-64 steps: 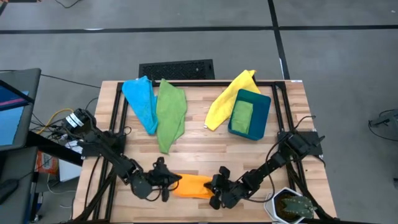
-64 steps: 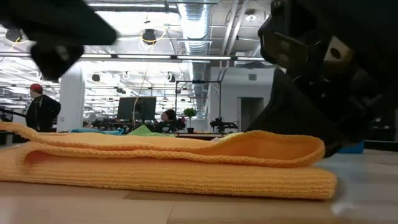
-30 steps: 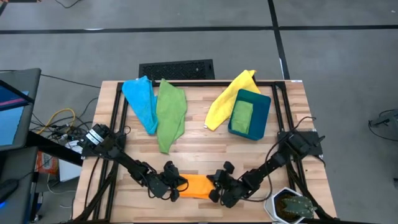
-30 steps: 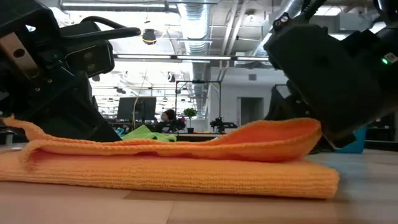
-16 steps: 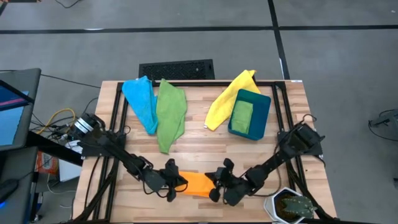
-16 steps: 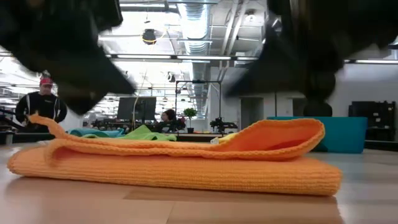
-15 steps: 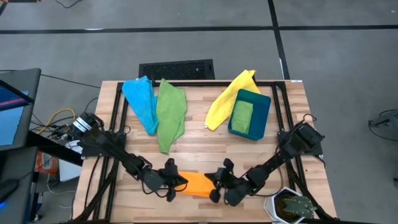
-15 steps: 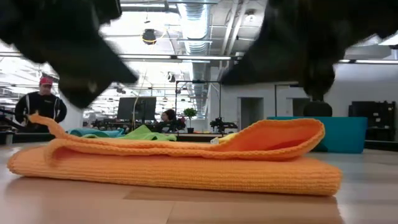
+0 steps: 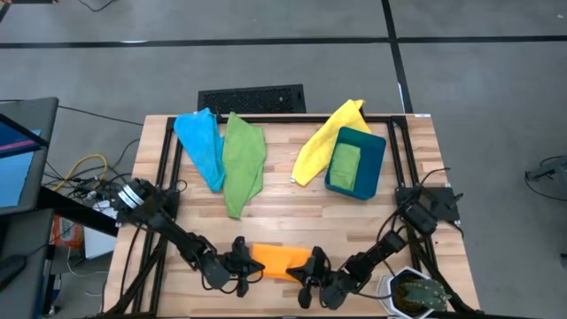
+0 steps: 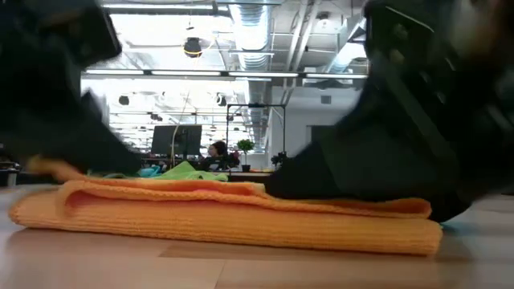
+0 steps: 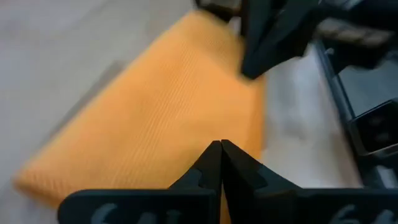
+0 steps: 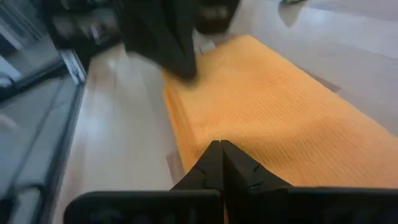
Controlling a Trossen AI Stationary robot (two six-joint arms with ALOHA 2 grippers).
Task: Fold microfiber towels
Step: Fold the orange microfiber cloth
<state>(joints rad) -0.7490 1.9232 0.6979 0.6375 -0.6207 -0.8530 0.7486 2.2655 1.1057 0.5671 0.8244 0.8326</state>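
Folded soft orange microfiber towel [image 9: 280,261] lies flat between left gripper [image 9: 245,268] and right gripper [image 9: 312,268], both closed, empty

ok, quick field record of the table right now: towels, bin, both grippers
orange microfiber towel: folded flat, table's near edge
left gripper: shut, at the orange towel's left end
right gripper: shut, at its right end
light blue towel: unfolded, far left
green towel: unfolded, beside the blue one
yellow towel: unfolded, beside the bin
dark teal rectangular bin: holds a folded green cloth
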